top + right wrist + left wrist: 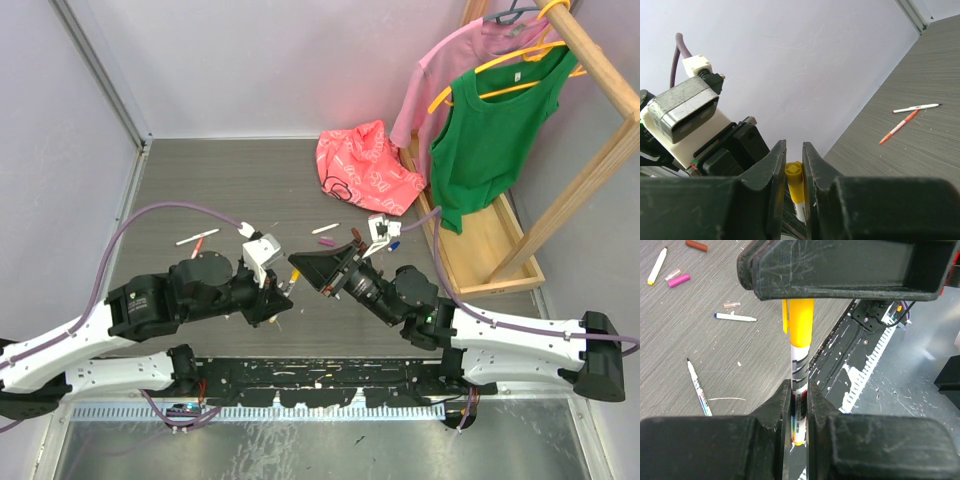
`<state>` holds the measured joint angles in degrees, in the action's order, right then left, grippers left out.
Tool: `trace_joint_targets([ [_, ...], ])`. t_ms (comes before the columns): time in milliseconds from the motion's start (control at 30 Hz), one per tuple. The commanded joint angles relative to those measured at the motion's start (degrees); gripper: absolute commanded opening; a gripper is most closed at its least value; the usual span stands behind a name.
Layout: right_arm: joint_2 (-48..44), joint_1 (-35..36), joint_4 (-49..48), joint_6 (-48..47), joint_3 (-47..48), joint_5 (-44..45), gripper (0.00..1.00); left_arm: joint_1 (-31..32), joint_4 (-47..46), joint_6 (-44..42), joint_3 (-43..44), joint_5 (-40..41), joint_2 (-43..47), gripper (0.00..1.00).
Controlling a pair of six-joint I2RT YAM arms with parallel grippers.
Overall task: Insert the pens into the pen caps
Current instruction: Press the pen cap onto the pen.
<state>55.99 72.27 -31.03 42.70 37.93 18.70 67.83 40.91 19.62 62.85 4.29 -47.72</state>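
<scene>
Far-left table (pixel 200 190) lies open (two loose pens (pixel 197 238)); bag (pixel 365 168), rack (pixel 590 180) crowd far-right.

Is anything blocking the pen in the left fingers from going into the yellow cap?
Nothing visible does. The pen, clamped in the left fingers, already has its end inside the yellow cap held by the right fingers. Whether it is fully seated I cannot tell.

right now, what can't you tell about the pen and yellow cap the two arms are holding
1. Left wrist: the yellow cap has its upper end hidden under the right fingers.
2. Left wrist: the pen tip is inside the cap, so its colour and seating depth don't show; the left fingers cover part of the barrel.
3. Top external: the joint is too small and blocked by both sets of fingers.
</scene>
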Motion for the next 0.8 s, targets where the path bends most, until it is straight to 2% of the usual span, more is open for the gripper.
trace_joint_targets([
  [0,3.55,5.04,22.85,1.57,-5.11,-11.75,0.0,-2.35,-29.61,-0.43,9.03,12.05,3.13,0.0],
  [167,4.87,5.14,21.91,1.43,-5.17,-12.04,0.0,-2.34,-29.66,-0.18,8.84,12.13,2.64,0.0],
  [300,1.92,5.15,23.55,-0.12,-4.25,-8.55,0.0,-2.33,-28.8,-0.36,8.57,12.53,2.6,0.0],
  [467,-0.02,4.22,28.92,-5.32,3.86,-2.77,0.0,-2.33,-28.62,1.12,7.45,12.26,1.44,0.0],
  [767,3.51,2.52,31.14,-10.75,17.03,-1.6,0.03,-2.35,-27.8,2.5,8.24,8.78,-1.4,0.0],
])
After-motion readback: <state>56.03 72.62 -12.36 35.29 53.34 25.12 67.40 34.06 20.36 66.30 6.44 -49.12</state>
